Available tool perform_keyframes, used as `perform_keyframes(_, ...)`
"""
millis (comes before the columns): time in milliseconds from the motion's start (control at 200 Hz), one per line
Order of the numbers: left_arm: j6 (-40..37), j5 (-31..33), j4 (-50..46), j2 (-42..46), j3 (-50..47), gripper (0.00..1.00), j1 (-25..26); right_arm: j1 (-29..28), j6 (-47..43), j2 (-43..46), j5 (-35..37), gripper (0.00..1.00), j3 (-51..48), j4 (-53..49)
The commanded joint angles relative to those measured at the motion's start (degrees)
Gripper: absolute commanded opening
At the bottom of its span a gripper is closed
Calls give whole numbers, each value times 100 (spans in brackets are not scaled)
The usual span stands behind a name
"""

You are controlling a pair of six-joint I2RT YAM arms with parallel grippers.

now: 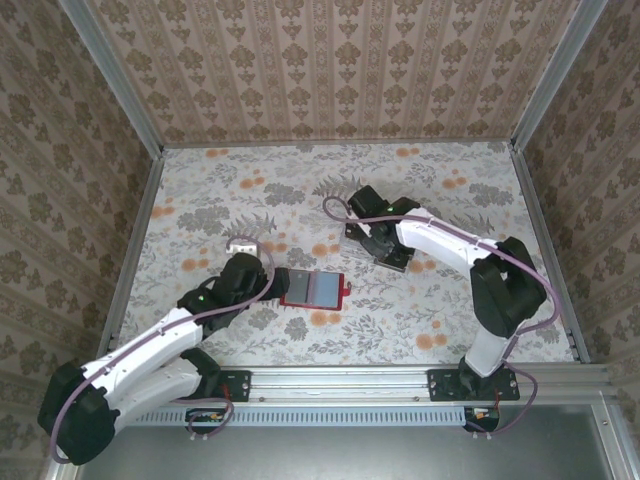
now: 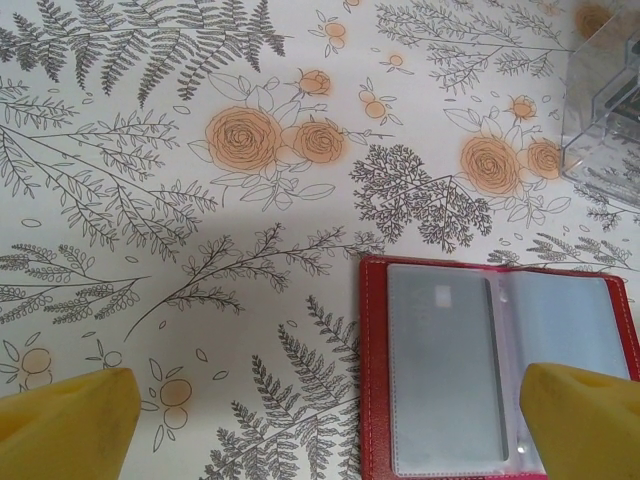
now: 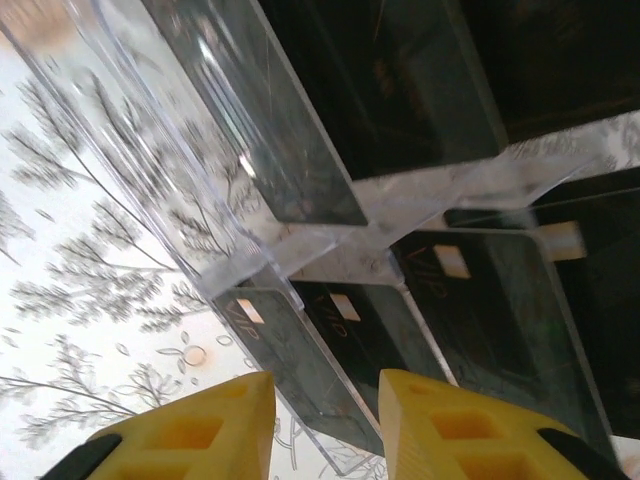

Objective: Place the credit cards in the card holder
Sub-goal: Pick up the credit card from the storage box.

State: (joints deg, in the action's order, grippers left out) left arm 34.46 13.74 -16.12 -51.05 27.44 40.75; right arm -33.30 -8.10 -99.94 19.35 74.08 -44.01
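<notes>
The card holder (image 1: 313, 288) lies open at mid table, a red wallet with greyish pockets (image 2: 445, 370) facing up. My left gripper (image 1: 272, 282) sits just left of it, open, its yellow fingertips (image 2: 65, 425) wide apart over the wallet's left edge. Several black credit cards (image 3: 500, 320) stand in a clear plastic tray (image 3: 150, 150). My right gripper (image 3: 325, 430) is at that tray (image 1: 400, 262). Its yellow fingers (image 3: 190, 435) straddle the outermost card (image 3: 305, 365) and the tray wall beside it, with table showing between the left finger and the card.
Patterned walls and metal rails enclose the floral table (image 1: 250, 190). A corner of the clear tray (image 2: 605, 110) stands beyond the wallet in the left wrist view. Bare tabletop stretches along the back and the left.
</notes>
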Motion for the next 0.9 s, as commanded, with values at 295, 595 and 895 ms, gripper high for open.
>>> perform_keyframes(295,-192,-253,26,-65,174,100,-165,166,-245,-441,265,31,-49,-134)
perform_keyframes(595,-167,-262,61,-62,139,100,-175,201,-245,-590,311,29,-97,-118)
perform_keyframes(895,-132,-289,109,-64,130,100,-176,192,-269,-716,256,23,-59,-255)
